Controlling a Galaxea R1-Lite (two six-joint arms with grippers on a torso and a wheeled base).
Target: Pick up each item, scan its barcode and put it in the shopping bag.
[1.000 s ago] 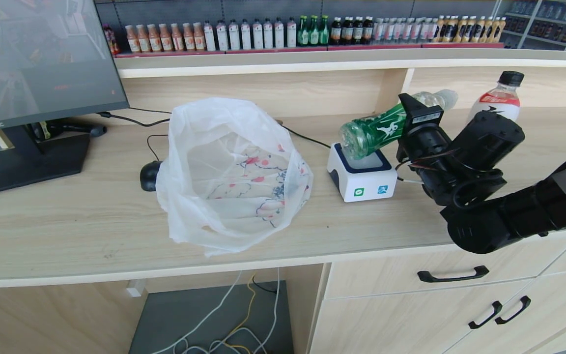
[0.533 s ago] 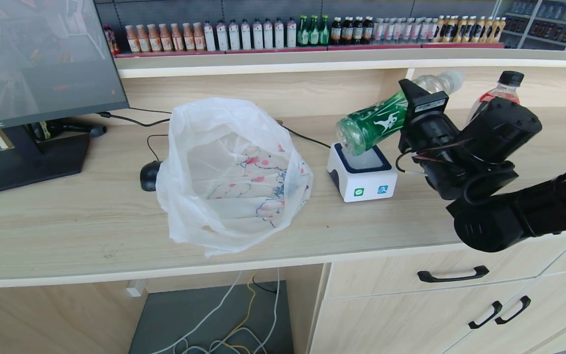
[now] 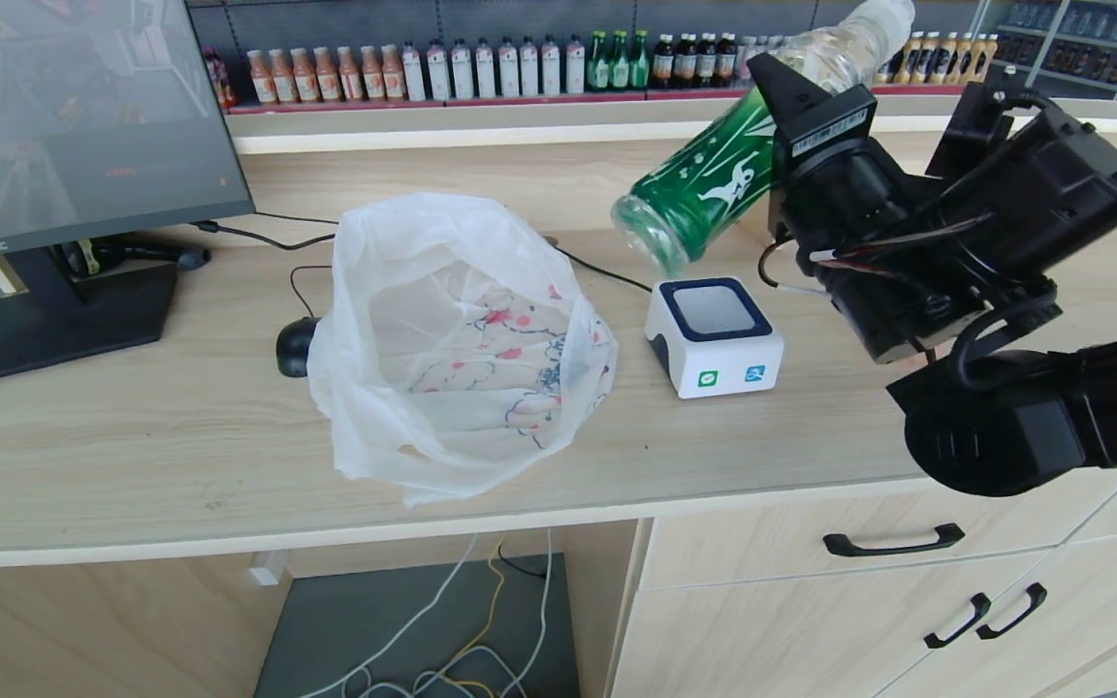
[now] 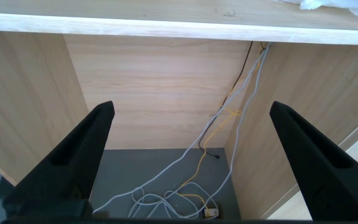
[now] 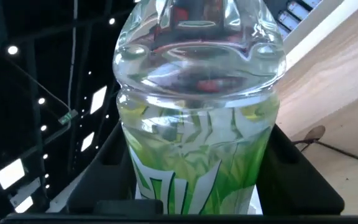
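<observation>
1. The scanner (image 3: pixel 714 334), a small white box with a dark-framed window on top, stands on the wooden surface (image 3: pixel 132 436).
2. The right gripper (image 3: pixel 780 102) is clamped around the green bottle (image 3: pixel 704 194) and holds it in the air above the scanner, clear of its window.
3. The bottle is tilted. Its base points down toward the scanner's rear left corner, and its clear neck end rises up and away to the scanner's right.
4. In the right wrist view, the green bottle (image 5: pixel 197 143) sits between the two dark fingers (image 5: pixel 104 168), which press against its sides.
5. The shopping bag (image 3: pixel 452 330), white translucent plastic with a red and blue print, lies just to the left of the scanner with its mouth gaping wide. The two are close but not touching.
6. A black mouse (image 3: pixel 295 346) shows at the bag's far side from the scanner, and a monitor (image 3: pixel 74 107) stands farther left of the scanner.
7. A shelf row of bottles (image 3: pixel 520 66) runs well behind the scanner.
8. The left gripper (image 4: pixel 191 109) hangs lower than the scanner, below the surface's edge, with its fingers spread wide and nothing between them. Loose cables (image 4: pixel 185 180) lie beneath it.
</observation>
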